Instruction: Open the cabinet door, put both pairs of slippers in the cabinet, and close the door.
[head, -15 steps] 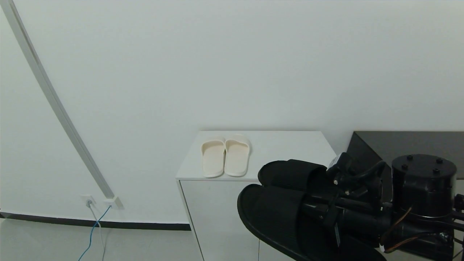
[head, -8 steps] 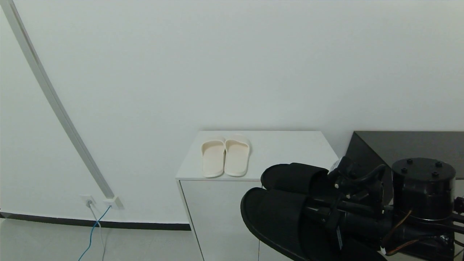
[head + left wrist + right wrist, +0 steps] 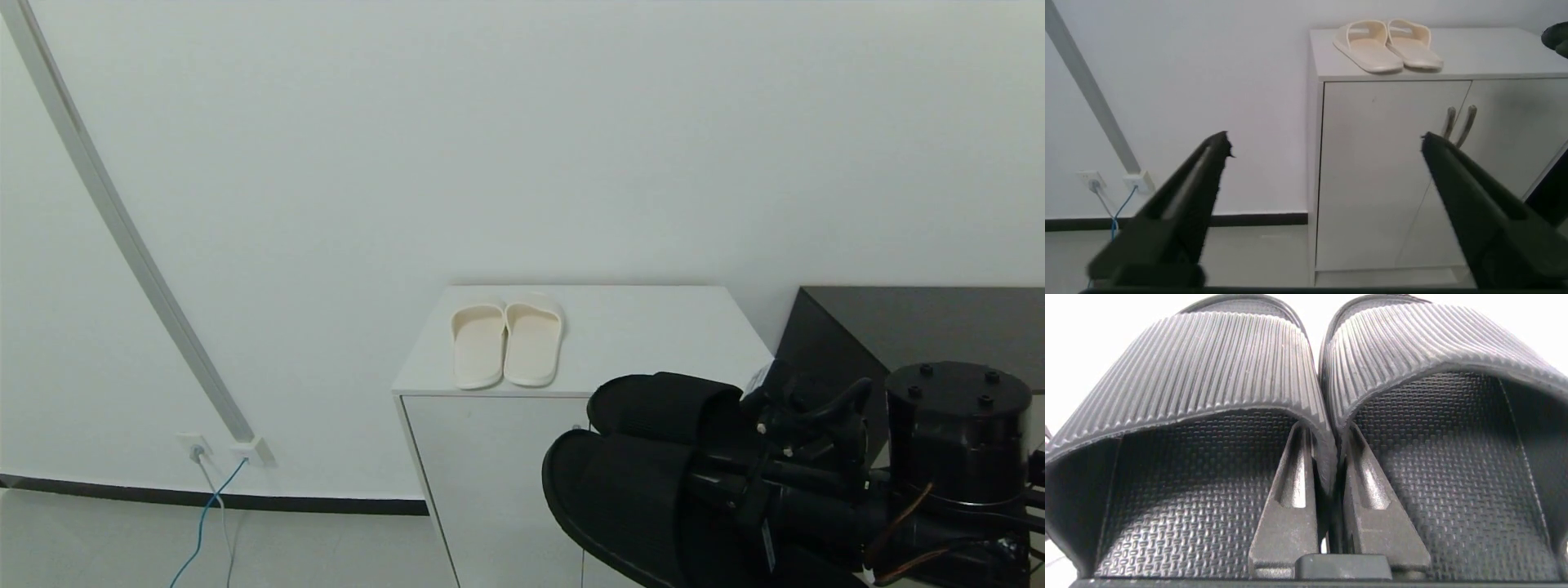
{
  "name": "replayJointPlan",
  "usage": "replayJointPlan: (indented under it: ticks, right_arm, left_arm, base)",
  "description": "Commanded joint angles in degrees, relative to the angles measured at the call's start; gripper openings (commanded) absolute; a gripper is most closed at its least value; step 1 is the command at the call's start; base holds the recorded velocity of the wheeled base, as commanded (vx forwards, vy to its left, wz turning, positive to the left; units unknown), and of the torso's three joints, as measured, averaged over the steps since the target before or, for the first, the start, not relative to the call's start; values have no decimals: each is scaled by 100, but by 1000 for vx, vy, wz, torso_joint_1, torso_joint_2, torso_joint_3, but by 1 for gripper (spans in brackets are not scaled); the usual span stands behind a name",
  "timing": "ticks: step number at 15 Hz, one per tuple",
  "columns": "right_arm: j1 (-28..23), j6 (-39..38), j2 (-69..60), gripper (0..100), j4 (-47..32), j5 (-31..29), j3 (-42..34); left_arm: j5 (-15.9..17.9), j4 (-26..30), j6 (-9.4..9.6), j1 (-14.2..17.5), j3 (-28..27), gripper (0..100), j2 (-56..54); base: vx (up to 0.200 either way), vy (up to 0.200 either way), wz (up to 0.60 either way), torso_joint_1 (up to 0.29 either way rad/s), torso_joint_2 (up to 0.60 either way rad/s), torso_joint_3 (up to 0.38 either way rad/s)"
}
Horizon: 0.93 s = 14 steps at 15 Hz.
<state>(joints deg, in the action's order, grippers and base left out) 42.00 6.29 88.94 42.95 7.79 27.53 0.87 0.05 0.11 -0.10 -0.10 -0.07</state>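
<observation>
A white cabinet [image 3: 490, 465] stands against the wall with both doors closed. Its two handles [image 3: 1460, 126] sit side by side at the middle. A pair of cream slippers [image 3: 506, 343] lies on its top, toward the left. My right gripper [image 3: 710, 469] is in front of the cabinet's right half, shut on a pair of black slippers [image 3: 645, 457]. Its fingers [image 3: 1294, 498] pinch the two inner side walls together, with the toes pointing away from me. My left gripper [image 3: 1324, 145] is open with nothing in it, low down and facing the cabinet [image 3: 1388, 163] front.
A dark table [image 3: 922, 318] adjoins the cabinet on the right. Left of the cabinet there is bare floor, a wall socket with a blue cable [image 3: 200, 449] and a slanted grey duct [image 3: 122, 229] on the wall.
The whole head picture has shifted a little, so the camera moved. The right gripper with the black slippers has sunk slightly in the picture.
</observation>
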Motion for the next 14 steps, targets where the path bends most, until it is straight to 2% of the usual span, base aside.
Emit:
replayJointPlan:
  ticks: [1, 9, 14]
  right_arm:
    - [2, -5, -17, 0, 3, 3, -10]
    - [2, 4, -35, 0, 3, 3, -204]
    - [-7, 180, -26, 0, 3, 3, -265]
  left_arm:
    - [1, -5, 7, 1, 1, 100, 7]
    - [-7, -5, -11, 1, 1, 100, 7]
    - [-16, -5, -11, 1, 1, 100, 7]
  base:
    - [0, 0, 0, -139, 354, 183]
    - [0, 0, 0, -165, 378, 210]
    - [0, 0, 0, -224, 533, 305]
